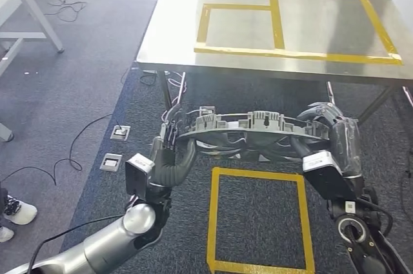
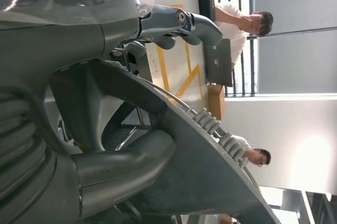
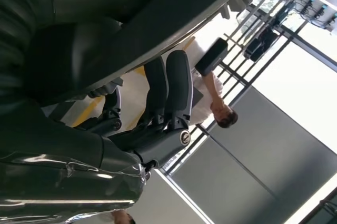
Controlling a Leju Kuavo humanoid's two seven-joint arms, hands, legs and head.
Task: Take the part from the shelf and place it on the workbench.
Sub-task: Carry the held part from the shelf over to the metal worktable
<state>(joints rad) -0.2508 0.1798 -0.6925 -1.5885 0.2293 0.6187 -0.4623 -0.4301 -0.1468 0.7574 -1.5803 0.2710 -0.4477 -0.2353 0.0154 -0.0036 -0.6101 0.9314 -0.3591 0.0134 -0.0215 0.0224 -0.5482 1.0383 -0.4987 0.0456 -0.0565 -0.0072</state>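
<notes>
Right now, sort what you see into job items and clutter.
Job:
- grey part, held at both ends
- left hand
- right hand
- workbench, with yellow tape outlines

Lying about:
- cables on the floor
- floor sockets
- yellow floor square
- white table legs

Part (image 1: 253, 126) spans left-right between left robot hand (image 1: 170, 151) and right robot hand (image 1: 326, 126), above floor tape square (image 1: 213, 222). Tabletop (image 1: 170, 29) lies beyond, far side; floor sockets (image 1: 111, 161) near left.

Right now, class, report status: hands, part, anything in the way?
Left hand and right hand both hold the part. Part short of the workbench. Nothing in the way.
</notes>
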